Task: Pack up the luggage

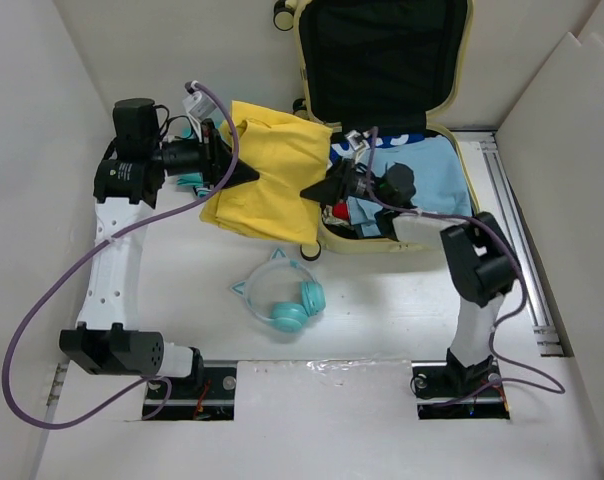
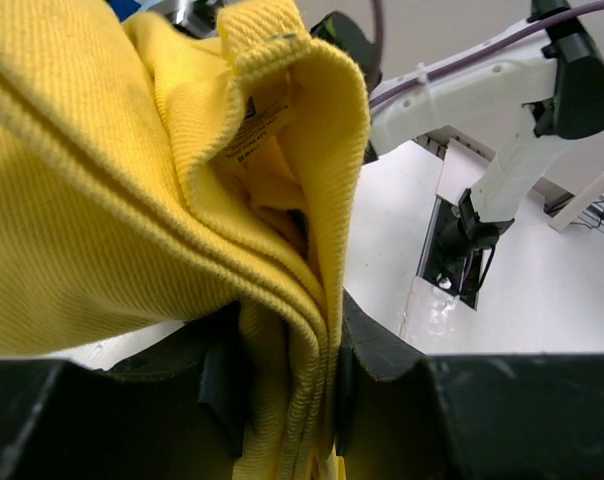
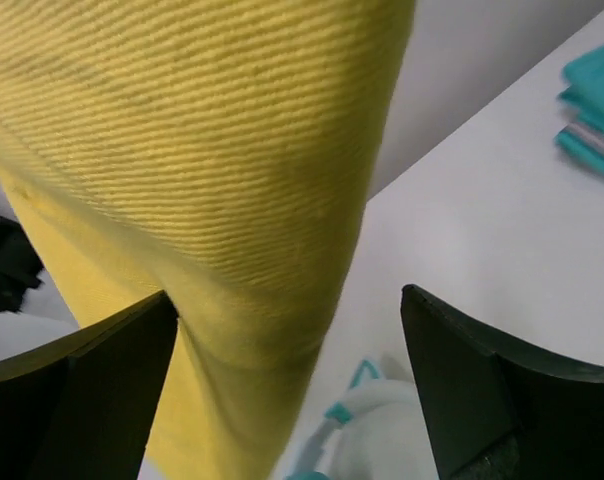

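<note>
The pale-yellow luggage [image 1: 462,110] lies open at the back right, lid up, with blue clothes [image 1: 437,180] inside. A yellow knitted garment [image 1: 267,175] hangs left of it, its right edge in the air above the luggage's left rim. My left gripper [image 1: 244,176] is shut on a fold of the garment [image 2: 282,400] and holds it off the table. My right gripper [image 1: 317,190] is open at the garment's right edge; in the right wrist view the yellow cloth [image 3: 202,200] hangs against the left finger with a gap to the right finger [image 3: 482,390].
Teal and white cat-ear headphones [image 1: 282,298] lie on the white table in front of the garment. A folded teal item [image 1: 189,180] lies behind the left arm. White walls enclose the table; a metal rail [image 1: 522,240] runs along the right side.
</note>
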`<action>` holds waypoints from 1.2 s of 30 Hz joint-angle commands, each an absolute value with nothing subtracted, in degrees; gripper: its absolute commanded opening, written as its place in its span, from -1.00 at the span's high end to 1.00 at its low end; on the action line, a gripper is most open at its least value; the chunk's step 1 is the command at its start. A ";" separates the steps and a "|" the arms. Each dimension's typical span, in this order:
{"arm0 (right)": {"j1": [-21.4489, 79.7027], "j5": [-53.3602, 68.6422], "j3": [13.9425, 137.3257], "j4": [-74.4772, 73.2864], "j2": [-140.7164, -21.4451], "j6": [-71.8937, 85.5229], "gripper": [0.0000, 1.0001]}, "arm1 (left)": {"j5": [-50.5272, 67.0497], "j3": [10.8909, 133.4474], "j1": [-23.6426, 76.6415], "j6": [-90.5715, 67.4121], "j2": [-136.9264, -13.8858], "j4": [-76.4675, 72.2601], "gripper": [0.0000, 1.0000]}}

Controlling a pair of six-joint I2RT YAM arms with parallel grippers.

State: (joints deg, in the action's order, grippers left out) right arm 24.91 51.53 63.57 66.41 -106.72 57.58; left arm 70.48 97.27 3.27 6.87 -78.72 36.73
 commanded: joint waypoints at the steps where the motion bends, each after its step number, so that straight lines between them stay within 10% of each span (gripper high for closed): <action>1: 28.82 55.01 71.08 103.97 -111.09 74.36 -0.89 | 76.82 96.69 3.34 3.87 -75.23 27.16 1.00; 4: 30.58 54.68 71.81 97.06 -108.65 68.94 -0.24 | 75.24 95.37 3.34 3.34 -75.23 26.54 1.00; 7: 29.98 54.05 69.36 91.96 -104.44 64.88 0.99 | 71.39 94.05 3.34 3.34 -75.23 26.54 1.00; 21: 19.37 44.12 68.81 16.23 -81.65 24.70 1.00 | 50.98 93.33 4.65 -11.85 -81.99 17.94 1.00; 27: 7.40 50.60 77.76 -8.83 -84.80 13.12 1.00 | 41.85 96.41 12.47 -7.58 -87.26 17.74 -0.41; 30: -1.90 48.71 98.34 -45.55 -101.61 -10.09 1.00 | 35.62 102.37 14.15 -4.23 -94.89 25.53 -0.93; 36: -5.09 36.14 113.28 -61.17 -118.98 -14.44 1.00 | 31.82 100.38 14.15 1.66 -93.79 29.00 -1.00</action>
State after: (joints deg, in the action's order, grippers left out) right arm -4.23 41.63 109.80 -44.49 -116.20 -7.09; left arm 35.59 99.90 14.50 -2.66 -97.25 27.14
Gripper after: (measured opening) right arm 0.275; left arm 0.997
